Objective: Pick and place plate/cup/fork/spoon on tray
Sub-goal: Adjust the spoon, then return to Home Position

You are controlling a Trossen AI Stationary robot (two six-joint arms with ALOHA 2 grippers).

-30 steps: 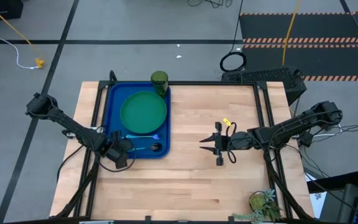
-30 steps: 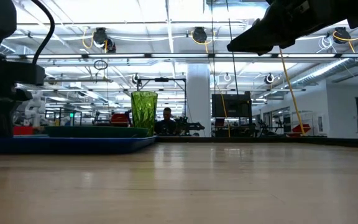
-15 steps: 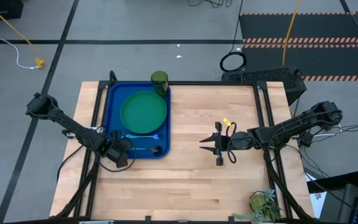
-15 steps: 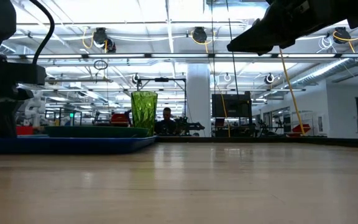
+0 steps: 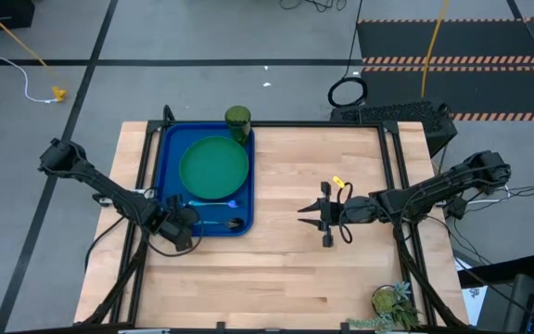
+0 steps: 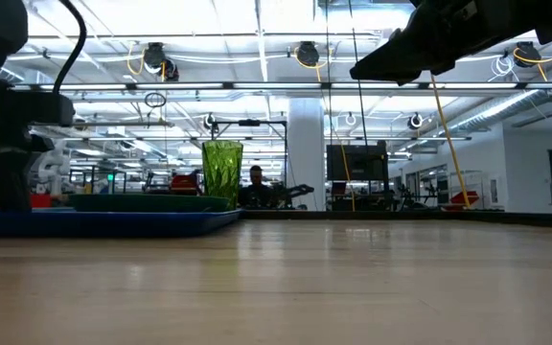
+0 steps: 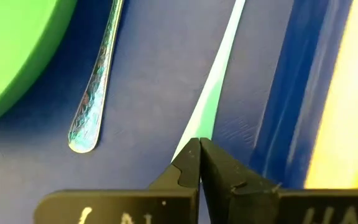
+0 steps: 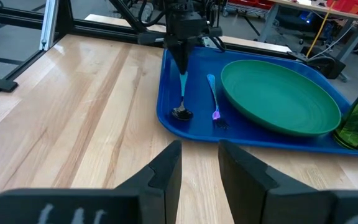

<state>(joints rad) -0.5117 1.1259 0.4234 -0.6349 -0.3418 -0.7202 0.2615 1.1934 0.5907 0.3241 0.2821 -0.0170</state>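
The blue tray (image 5: 169,158) lies at the table's far left. On it rest the green plate (image 5: 214,167) and, in its far right corner, the upright cup (image 5: 237,120). The fork (image 5: 213,202) lies flat between the plate and the spoon (image 5: 219,222), near the tray's near rim. My left gripper (image 5: 185,219) stands over the tray's near left corner, shut on the spoon. My right gripper (image 5: 311,218) hovers over bare wood at mid table, pointing at the tray, open, with nothing between its fingers (image 8: 166,171). My left gripper pinches the free end of the spoon's light blue handle (image 7: 202,127) between its two fingertips. The fingers come steeply from above and lie along the handle. The dark bowl (image 8: 180,113) rests on the tray floor.
Bare wood stretches from the tray to the table's right and near edges. A small potted plant (image 5: 392,301) stands at the near right edge. Black frame rails (image 5: 401,176) run along the table's sides.
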